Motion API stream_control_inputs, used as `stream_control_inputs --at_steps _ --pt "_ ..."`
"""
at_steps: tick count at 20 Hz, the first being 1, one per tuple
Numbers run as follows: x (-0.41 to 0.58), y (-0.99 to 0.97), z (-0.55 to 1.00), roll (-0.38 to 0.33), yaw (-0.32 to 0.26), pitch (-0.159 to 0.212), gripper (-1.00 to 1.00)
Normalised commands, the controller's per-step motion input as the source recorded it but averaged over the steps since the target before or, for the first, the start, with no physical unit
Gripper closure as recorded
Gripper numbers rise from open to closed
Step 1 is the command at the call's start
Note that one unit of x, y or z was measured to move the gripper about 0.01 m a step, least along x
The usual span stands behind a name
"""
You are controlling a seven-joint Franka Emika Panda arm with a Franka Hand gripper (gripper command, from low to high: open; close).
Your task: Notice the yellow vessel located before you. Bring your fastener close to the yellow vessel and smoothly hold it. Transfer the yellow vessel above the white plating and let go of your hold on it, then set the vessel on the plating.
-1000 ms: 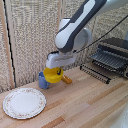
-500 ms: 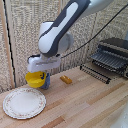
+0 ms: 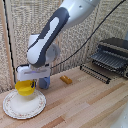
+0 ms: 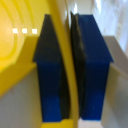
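The yellow vessel [image 3: 24, 88] is a small bright-yellow bowl hanging just above the white plating [image 3: 24, 104], a wide flat plate with a patterned rim at the exterior view's left. My gripper [image 3: 27, 81] is shut on the bowl's rim from above. In the wrist view the two dark-blue fingers [image 4: 50, 70] pinch the thin yellow rim [image 4: 69, 75] between them, and the bowl's inside [image 4: 17, 30] fills one side of the picture.
A blue mug [image 3: 44, 83] stands just behind the plate, partly hidden by the gripper. A small orange-yellow oblong item [image 3: 66, 79] lies on the wooden table. A dark toaster oven [image 3: 114, 55] on a wire rack stands at the exterior view's right.
The arm has carried the yellow bowl toward the exterior view's left, from beside the blue mug to a spot over the white plate. The gripper has stayed shut on the rim.
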Motion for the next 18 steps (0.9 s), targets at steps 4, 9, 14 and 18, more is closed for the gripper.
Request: stream_control_inputs --at_steps 4,9,14,18 --pt "0.142 0.3 -0.34 -0.058 0.008 0.032 1.0" --pt "-0.031 0.24 -0.09 -0.018 0.015 0.017 -1.0" --pt "0.01 -0.17 0.55 0.063 -0.004 0.0 -1.0" --pt "0.009 -0.1 0.73 0.061 0.051 0.045 -1.0"
